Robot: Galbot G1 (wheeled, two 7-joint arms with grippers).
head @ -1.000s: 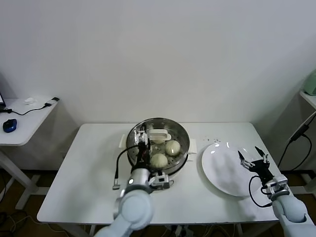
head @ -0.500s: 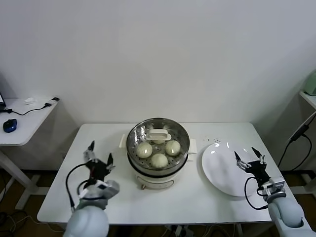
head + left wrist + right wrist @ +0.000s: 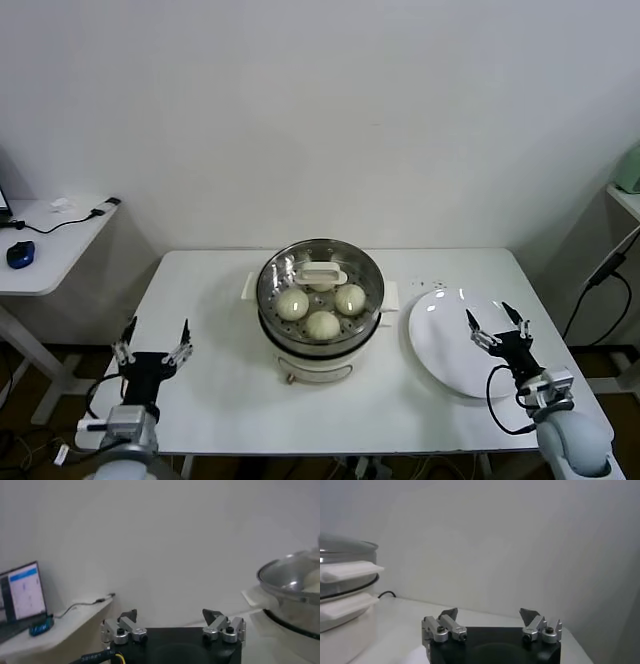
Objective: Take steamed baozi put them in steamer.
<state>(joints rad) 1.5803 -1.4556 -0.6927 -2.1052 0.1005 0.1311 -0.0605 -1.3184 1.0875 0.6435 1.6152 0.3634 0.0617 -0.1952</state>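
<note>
The steamer (image 3: 320, 345) stands mid-table on its cream base, with a glass lid with a white handle (image 3: 322, 272) on top. Three baozi show through the lid: one on the left (image 3: 292, 304), one on the right (image 3: 350, 298) and one in front (image 3: 322, 325). A fourth can be partly made out under the handle. My left gripper (image 3: 153, 345) is open and empty over the table's front left corner, well clear of the steamer. My right gripper (image 3: 497, 328) is open and empty above the white plate (image 3: 445, 355). The lidded steamer also shows in the left wrist view (image 3: 295, 577) and the right wrist view (image 3: 345, 580), beyond each open gripper (image 3: 172, 615) (image 3: 490, 614).
The white plate at the right holds nothing. A side table (image 3: 50, 250) with a blue mouse (image 3: 19, 253) and a cable stands to the left; a lit screen (image 3: 22, 592) shows there. A black cable (image 3: 600, 280) hangs by the table's right edge.
My left arm has pulled back from the steamer to the table's front left corner, open. My right gripper has shifted slightly left and forward over the plate.
</note>
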